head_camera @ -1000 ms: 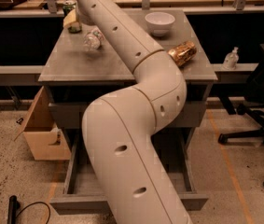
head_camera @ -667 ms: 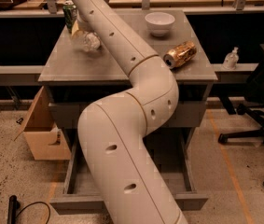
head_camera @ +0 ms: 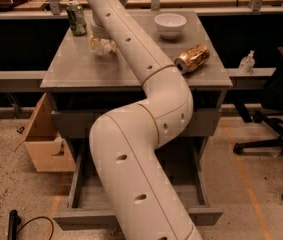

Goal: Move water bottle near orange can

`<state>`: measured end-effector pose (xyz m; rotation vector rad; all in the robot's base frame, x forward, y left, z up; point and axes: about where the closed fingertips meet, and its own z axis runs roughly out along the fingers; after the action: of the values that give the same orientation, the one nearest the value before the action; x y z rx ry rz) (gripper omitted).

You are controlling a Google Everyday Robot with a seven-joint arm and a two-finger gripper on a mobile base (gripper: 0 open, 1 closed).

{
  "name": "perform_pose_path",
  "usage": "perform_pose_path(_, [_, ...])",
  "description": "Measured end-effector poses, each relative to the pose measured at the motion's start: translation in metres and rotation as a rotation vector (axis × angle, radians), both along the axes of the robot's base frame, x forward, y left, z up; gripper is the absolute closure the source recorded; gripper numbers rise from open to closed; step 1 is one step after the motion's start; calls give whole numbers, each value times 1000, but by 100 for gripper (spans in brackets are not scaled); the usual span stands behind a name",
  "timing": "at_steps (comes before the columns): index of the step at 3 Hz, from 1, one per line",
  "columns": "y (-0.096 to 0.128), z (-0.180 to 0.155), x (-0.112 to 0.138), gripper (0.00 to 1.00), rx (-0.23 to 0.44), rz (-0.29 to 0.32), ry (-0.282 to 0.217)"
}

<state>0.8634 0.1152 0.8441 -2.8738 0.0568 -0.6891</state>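
Observation:
The water bottle [head_camera: 104, 46], small, clear and crumpled-looking, lies on the grey table [head_camera: 81, 69] at its back left. The orange can [head_camera: 192, 58], gold-orange with a silver top, lies on its side near the table's right edge, far from the bottle. My arm rises from the bottom of the view and crosses the table. My gripper [head_camera: 100, 33] hangs from the wrist around the bottle, fingers at its sides. The arm hides part of the table behind the bottle.
A dark green can [head_camera: 76, 18] stands upright at the back left corner. A white bowl [head_camera: 170, 24] sits at the back right. An open drawer [head_camera: 81, 204] sticks out below the table. A cardboard box [head_camera: 43, 144] stands on the left and an office chair [head_camera: 281, 109] on the right.
The arm has swung a little to the right, uncovering the green can. The gripper has come down over the water bottle. The bottle and the orange can have not moved.

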Motion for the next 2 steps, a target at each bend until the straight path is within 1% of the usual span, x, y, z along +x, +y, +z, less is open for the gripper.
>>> perform_pose_path(1, [-35, 31, -6, 83, 119, -95, 6])
perform_pose_path(2, [-87, 65, -27, 100, 247, -232, 54])
